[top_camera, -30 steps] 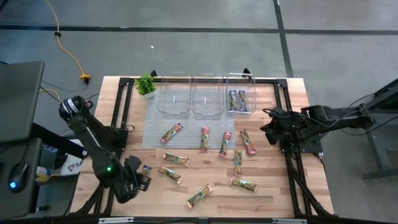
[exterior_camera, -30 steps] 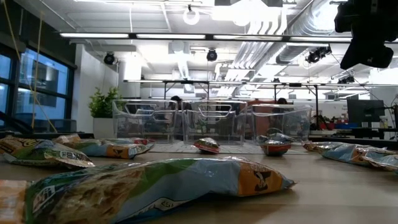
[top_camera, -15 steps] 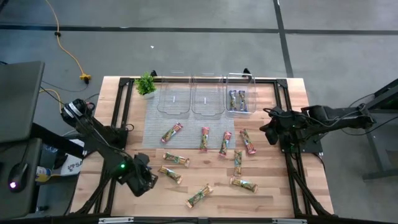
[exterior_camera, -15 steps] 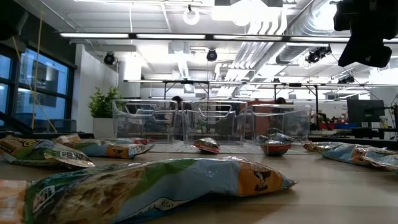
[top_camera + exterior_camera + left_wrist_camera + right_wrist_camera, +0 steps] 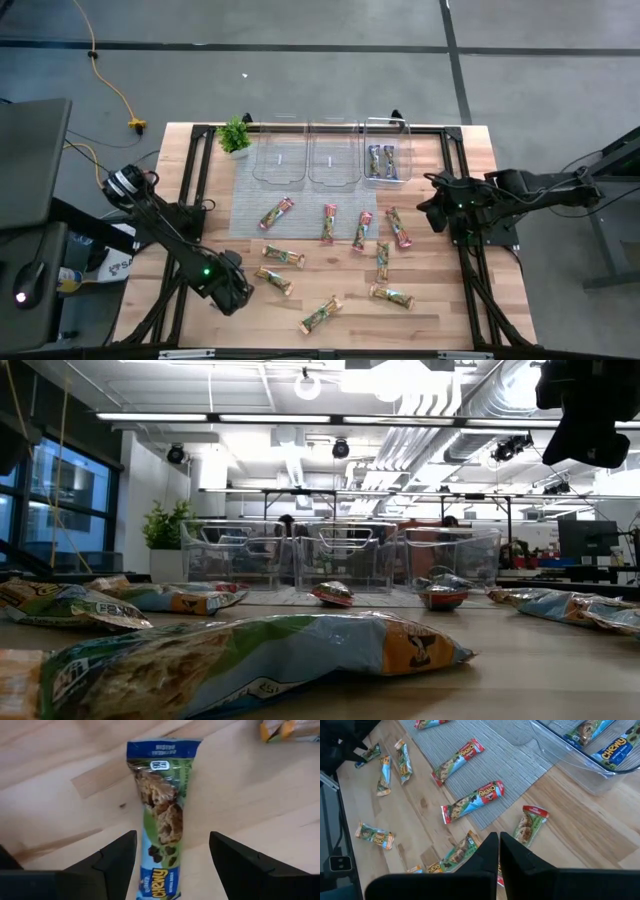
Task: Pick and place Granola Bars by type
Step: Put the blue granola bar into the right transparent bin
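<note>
The left gripper (image 5: 172,855) hangs low over the near left part of the wooden table (image 5: 440,300), its 2 fingers spread wide. A blue-and-green granola bar (image 5: 161,815) lies flat on the wood directly under it, running lengthwise through the gap between the fingers and touching neither. Other bars (image 5: 355,255) lie scattered toward the middle, some on the grey mat (image 5: 240,200). At the far edge stand 3 clear bins (image 5: 330,160), and the rightmost holds 2 blue bars (image 5: 382,160). The right gripper (image 5: 498,851) hovers at the right side with fingers pressed together, holding nothing.
</note>
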Robot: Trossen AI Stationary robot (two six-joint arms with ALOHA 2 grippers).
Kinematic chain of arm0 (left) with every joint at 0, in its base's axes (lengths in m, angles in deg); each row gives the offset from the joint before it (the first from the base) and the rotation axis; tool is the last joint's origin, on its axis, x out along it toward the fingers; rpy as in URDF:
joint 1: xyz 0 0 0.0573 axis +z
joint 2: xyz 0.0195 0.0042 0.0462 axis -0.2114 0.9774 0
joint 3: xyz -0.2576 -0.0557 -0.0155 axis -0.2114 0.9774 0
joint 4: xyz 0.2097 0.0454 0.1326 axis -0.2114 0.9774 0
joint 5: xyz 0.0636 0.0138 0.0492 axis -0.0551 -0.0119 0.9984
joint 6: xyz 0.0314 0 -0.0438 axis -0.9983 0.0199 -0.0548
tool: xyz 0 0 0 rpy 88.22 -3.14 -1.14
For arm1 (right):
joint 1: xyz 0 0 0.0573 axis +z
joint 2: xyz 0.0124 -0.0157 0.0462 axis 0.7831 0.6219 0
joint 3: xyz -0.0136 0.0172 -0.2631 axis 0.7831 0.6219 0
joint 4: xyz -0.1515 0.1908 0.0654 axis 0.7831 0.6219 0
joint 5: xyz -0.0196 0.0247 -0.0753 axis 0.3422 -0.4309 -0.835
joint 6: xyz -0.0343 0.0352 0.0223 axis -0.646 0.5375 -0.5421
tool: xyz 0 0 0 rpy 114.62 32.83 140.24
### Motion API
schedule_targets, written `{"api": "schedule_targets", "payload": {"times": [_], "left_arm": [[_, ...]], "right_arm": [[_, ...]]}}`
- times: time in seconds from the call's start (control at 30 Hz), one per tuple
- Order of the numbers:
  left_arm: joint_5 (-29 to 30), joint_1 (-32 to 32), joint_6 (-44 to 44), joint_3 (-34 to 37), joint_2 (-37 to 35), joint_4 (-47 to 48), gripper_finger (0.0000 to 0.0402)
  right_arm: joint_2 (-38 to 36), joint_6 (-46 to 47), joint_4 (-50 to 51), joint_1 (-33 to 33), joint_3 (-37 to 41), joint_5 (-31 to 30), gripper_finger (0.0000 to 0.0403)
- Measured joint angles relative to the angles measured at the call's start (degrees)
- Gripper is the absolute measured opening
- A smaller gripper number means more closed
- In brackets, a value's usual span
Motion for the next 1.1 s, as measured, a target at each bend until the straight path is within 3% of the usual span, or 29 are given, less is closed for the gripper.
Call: {"api": "schedule_targets", "payload": {"times": [0.4,1.1], "left_arm": [[-2.8,0.0,-0.2,3.8,1.5,-4.8,0.0239],[-3.3,0.0,-1.9,1.8,1.2,-4.6,0.0145]], "right_arm": [[0.0,0.7,-0.6,0.0,0.0,-0.1,0.0],[0.0,0.0,-0.4,0.0,0.0,-0.7,0.0]]}}
